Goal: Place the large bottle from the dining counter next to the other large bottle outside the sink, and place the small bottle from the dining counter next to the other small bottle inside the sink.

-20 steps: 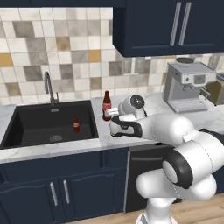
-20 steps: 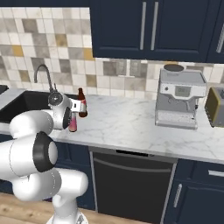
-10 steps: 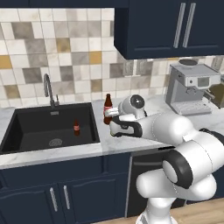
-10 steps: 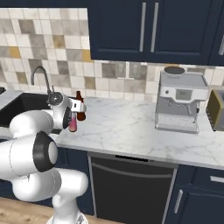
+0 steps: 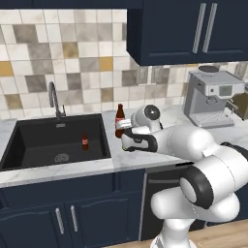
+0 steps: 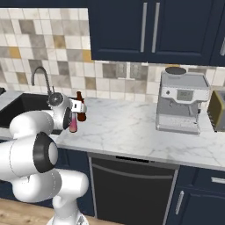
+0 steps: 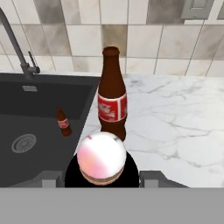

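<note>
Beside the sink (image 5: pixel 29 145), a pink-capped bottle (image 7: pixel 101 162) is held clamped in the gripper (image 7: pixel 101 177) just before a brown bottle (image 7: pixel 112 94) standing on the counter (image 7: pixel 183 127).

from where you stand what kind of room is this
A rendered home kitchen, by the look of it: a black sink with a faucet set in a marble counter, a coffee machine, tiled backsplash and dark blue cabinets.
</note>
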